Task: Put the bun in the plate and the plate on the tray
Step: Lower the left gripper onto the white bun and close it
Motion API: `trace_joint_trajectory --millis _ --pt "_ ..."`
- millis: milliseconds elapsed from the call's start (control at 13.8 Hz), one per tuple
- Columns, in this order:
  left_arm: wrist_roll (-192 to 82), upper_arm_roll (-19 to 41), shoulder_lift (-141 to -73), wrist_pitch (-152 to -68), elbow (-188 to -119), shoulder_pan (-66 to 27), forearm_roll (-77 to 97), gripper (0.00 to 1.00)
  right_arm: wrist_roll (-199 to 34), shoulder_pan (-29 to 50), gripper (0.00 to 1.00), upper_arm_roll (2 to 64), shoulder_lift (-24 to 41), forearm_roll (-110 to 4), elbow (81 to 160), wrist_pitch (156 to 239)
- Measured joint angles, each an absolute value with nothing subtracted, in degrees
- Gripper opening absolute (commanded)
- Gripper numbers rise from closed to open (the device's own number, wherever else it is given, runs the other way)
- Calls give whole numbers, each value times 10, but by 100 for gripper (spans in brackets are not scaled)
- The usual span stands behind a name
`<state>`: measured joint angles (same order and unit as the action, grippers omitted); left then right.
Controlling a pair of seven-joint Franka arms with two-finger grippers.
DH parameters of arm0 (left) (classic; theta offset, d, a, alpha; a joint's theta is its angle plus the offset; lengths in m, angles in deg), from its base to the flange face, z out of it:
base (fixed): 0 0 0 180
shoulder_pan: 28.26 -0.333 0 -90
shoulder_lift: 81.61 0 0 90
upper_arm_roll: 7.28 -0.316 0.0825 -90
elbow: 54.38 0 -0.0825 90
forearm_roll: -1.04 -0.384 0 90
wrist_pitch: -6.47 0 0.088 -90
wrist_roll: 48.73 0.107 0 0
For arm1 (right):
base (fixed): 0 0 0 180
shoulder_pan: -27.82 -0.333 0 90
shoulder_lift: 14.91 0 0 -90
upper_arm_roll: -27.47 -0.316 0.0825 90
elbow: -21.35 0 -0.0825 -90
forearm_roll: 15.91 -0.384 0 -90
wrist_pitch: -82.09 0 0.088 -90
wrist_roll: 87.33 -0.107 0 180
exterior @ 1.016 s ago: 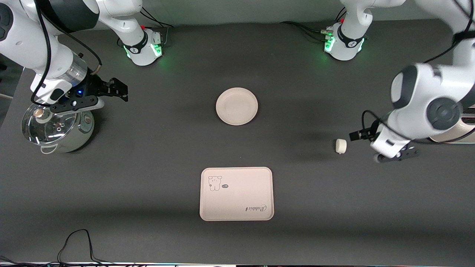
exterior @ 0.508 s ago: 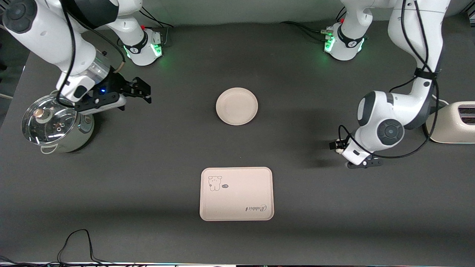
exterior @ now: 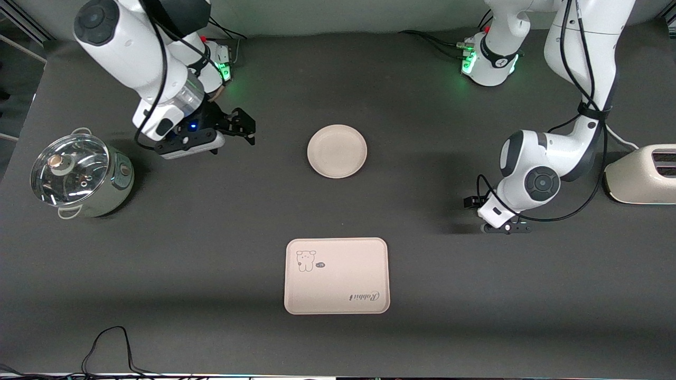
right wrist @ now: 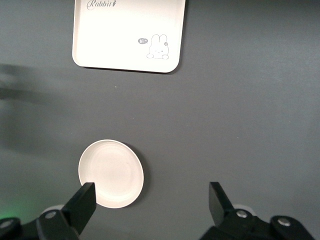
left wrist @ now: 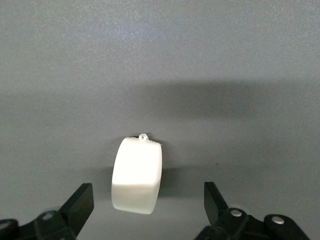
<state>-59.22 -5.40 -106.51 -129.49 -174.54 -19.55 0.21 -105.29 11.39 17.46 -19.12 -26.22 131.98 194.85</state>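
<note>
While a second ago still out past the bun toward the toaster, left gripper [left wrist: 147,210] now down over the bun [left wrist: 136,175], fingers spread wide with the white lump between them, not yet pinched — so reads the left wrist view; hidden in the front view under the left arm's wrist, toward that arm's end of the table; grasp judged imminent, first step of the task barely begun

Swung away meanwhile from the glass-lidded pot [exterior: 79,177], right gripper [exterior: 238,126] now up over bare table between pot and plate, fingers apart and empty; seemingly closing on the plate [exterior: 337,151], which shows under it in the right wrist view [right wrist: 111,173]

Unmoved through all three front views: plate at mid-table, empty; tray [exterior: 337,276] nearer the front camera than the plate, well apart from it, also empty, rabbit drawing and script facing up

Meaning for the task, as a judgement: both arms committed at once — one to the bun, one likely to the plate; nothing yet lifted, nothing yet placed; bun into plate, then plate onto tray, all still to do

Counted: one bun; one plate; one tray; one pot with lid; one toaster [exterior: 641,175] at the left arm's edge of the table; two arms, two grippers, both unclenched
</note>
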Motion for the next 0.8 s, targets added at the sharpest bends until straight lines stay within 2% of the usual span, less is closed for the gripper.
trace_joint_trajectory --millis 73,145,218,290,798 --pt "-592 -54 -1067 -1299 -1747 -195 2 97 -1053 114 100 176 -191 -262 1320 1949" --pt "-592 -54 -1069 -1307 -1748 -195 2 82 -1053 114 100 177 -190 -262 1320 1951" --pt "-591 -54 -1072 -1312 -1749 -195 2 32 -1053 114 100 177 -189 -262 1321 1960" --pt "-591 -54 -1073 -1316 -1751 -195 2 0 -1053 113 100 176 -187 -262 1322 1969" --pt "-591 -55 -1071 -1315 -1749 -196 2 0 -1053 105 100 176 -180 -262 1323 1981"
